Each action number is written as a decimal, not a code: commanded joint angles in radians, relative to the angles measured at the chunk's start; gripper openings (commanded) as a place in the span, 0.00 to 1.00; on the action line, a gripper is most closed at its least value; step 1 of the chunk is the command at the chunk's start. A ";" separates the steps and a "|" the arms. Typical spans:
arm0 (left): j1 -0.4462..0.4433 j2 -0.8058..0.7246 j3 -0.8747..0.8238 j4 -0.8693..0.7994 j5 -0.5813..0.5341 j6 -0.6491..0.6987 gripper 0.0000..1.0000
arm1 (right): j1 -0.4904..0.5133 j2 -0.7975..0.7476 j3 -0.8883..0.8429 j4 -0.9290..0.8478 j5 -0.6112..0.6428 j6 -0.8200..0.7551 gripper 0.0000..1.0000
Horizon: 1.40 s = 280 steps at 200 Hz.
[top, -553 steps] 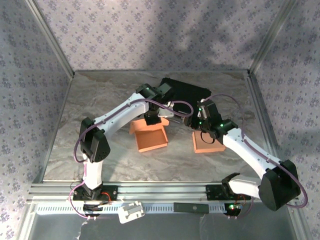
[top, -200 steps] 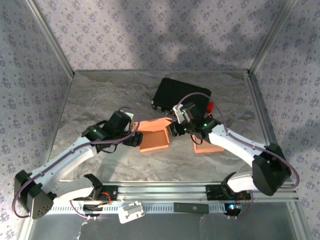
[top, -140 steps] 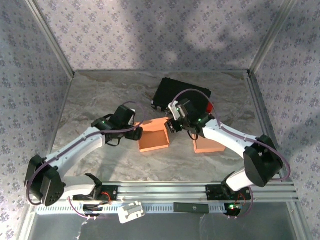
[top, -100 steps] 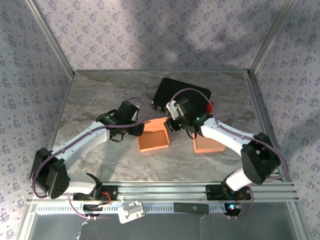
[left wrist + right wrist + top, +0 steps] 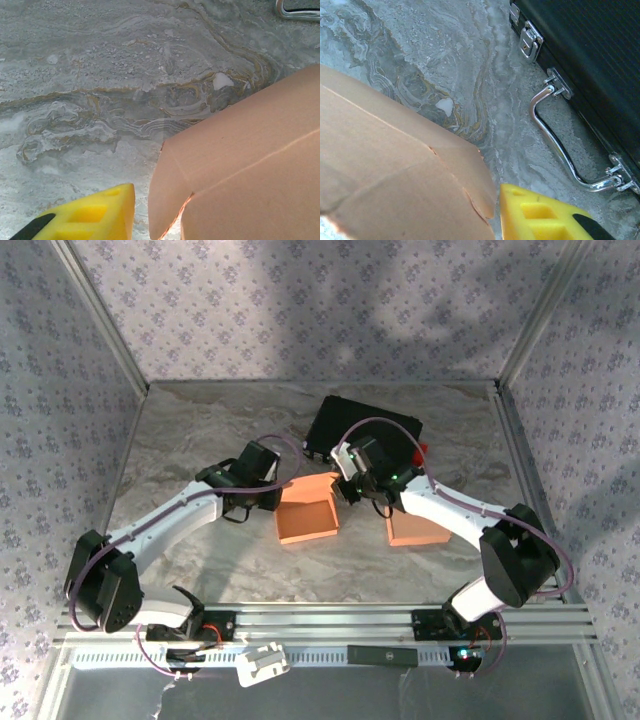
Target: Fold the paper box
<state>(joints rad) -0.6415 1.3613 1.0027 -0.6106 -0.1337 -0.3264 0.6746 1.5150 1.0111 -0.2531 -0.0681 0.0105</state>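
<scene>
The paper box [image 5: 307, 522] looks light and crease-prone to me, so I'd pinch its side walls. I cannot tell whether the left gripper [image 5: 278, 502] or right gripper [image 5: 346, 492] is pinching it.

A lab test cell, with aluminium frame [image 5: 320, 618], floral-patterned walls [image 5: 300, 310] and marble-look tabletop [image 5: 200, 430].

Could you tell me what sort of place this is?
Probably an enclosed robot workcell: floral-patterned wall panels box in a grey marble-look tabletop, with a slotted aluminium mounting rail at its near edge.
</scene>
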 commanded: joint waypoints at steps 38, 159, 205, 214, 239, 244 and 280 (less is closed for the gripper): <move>0.003 0.002 -0.002 0.025 0.024 -0.020 0.27 | 0.027 0.025 0.044 -0.005 -0.002 0.000 0.21; 0.001 -0.019 0.002 -0.012 0.001 -0.011 0.28 | 0.029 0.021 0.074 -0.049 -0.006 -0.024 0.16; 0.001 -0.050 -0.011 -0.026 -0.021 -0.019 0.28 | 0.033 0.014 0.068 -0.054 -0.002 -0.018 0.07; 0.002 -0.064 -0.018 -0.026 -0.025 -0.020 0.28 | 0.035 0.011 0.066 -0.052 0.002 -0.016 0.06; 0.008 -0.081 -0.025 -0.015 -0.013 -0.016 0.18 | 0.039 0.007 0.066 -0.049 0.006 -0.014 0.07; 0.009 -0.078 -0.023 -0.015 -0.009 -0.015 0.14 | 0.040 0.005 0.066 -0.050 0.010 -0.012 0.07; 0.009 -0.047 -0.006 -0.019 0.006 -0.018 0.00 | 0.050 -0.008 0.063 -0.051 0.022 -0.004 0.10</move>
<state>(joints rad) -0.6411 1.3014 0.9890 -0.6178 -0.1383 -0.3443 0.7158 1.5341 1.0576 -0.2775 -0.0631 -0.0002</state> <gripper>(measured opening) 0.038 0.096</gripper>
